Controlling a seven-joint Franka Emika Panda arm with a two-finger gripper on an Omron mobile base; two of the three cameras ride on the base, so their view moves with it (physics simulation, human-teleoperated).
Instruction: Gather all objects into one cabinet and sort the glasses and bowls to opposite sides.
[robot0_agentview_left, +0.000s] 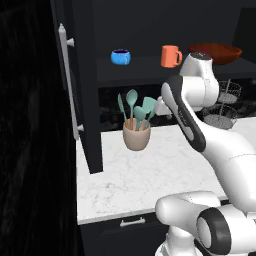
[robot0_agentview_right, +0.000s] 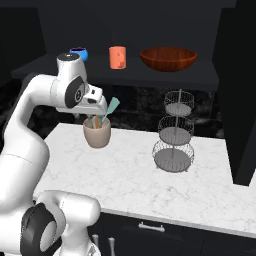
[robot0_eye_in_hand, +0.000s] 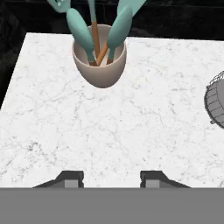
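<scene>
2 base views flank arm, hand view down onto counter (robot0_eye_in_hand: 131, 131)

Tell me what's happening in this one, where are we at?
The white arm's gripper hangs over the marble counter with its jaws apart and nothing between them, facing the beige utensil crock. On the open cabinet's shelf stand the blue cup, the orange mug and the reddish-brown bowl, the bowl at the right end. A wire basket stand sits on the counter to the right.
</scene>
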